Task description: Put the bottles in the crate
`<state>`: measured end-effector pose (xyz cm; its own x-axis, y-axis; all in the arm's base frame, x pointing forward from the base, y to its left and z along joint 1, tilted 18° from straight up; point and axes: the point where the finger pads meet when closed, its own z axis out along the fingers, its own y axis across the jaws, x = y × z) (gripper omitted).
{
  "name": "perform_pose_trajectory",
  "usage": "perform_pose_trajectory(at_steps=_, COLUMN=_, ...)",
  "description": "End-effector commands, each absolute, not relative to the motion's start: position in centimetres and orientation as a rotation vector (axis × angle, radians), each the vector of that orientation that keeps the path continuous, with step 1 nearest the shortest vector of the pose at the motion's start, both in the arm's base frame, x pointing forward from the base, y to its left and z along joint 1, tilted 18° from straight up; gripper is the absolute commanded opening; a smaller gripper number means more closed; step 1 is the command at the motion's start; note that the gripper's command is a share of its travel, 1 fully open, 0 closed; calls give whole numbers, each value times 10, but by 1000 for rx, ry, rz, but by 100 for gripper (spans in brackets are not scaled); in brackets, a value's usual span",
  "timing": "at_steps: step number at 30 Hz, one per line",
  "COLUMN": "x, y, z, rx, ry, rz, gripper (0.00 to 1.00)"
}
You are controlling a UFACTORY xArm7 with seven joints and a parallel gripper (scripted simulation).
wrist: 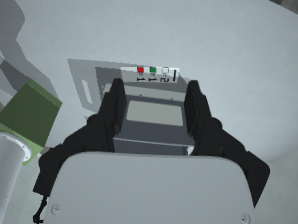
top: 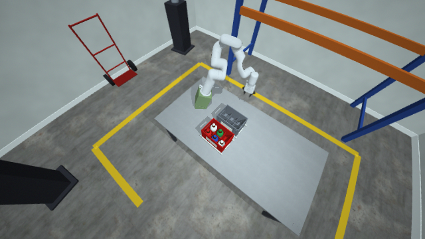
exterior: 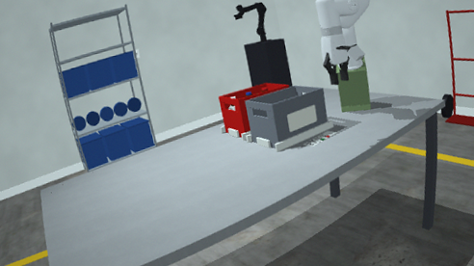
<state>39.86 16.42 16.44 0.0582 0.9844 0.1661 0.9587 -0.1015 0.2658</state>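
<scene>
High above the tabletop [exterior: 169,189], the jaws hang half spread and empty, the pick list [wrist: 156,74] just beyond the gray crate [wrist: 154,123] below them, so I'd read its red and green marks squarely before reaching for any bottles [top: 216,132].
</scene>
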Motion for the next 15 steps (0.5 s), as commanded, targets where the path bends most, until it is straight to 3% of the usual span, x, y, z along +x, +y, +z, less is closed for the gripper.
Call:
perform_pose_trajectory(at_steps=1, x=399, y=164, z=166, rx=2221, ry=2046, rz=472, gripper=65)
perform_pose_trajectory(at_steps=15, x=386, y=106, z=161, rx=1748, ry=2397, rz=429, gripper=65)
